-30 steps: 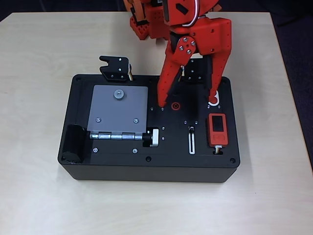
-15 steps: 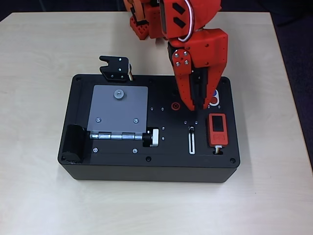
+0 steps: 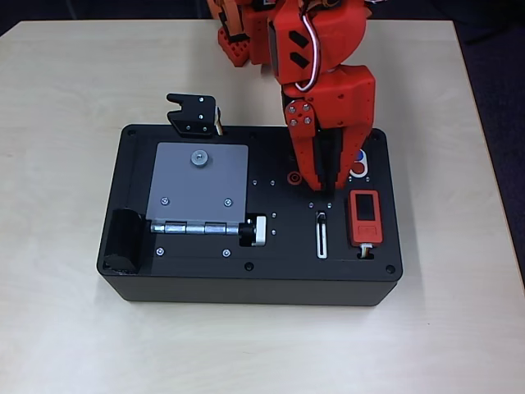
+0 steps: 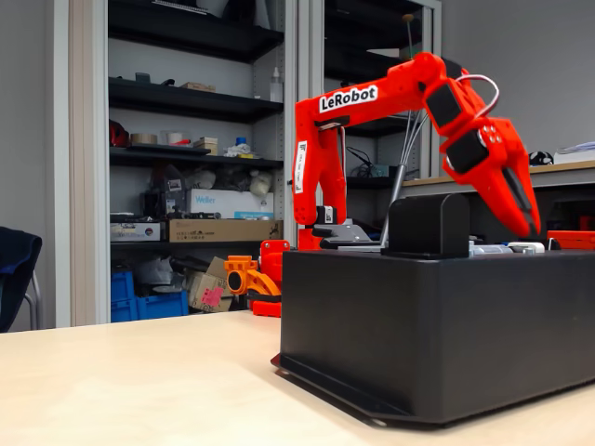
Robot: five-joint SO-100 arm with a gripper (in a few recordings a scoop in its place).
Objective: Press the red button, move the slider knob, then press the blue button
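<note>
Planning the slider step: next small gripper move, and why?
Probably ease the shut red gripper down-picture in the overhead view onto the tiny dark slider knob: its tips hang just short of the white-rimmed slot, knob at the slot's upper end.

Blue button (image 3: 361,155): small glossy dome at the far end of a white oval bezel, far right of the black box top, partly hidden. Red button: shares that bezel; visible from above, just below the blue one. Slider knob (image 3: 321,217): tiny dark nub at the far end of a narrow white-rimmed slot, near-right area.
</note>
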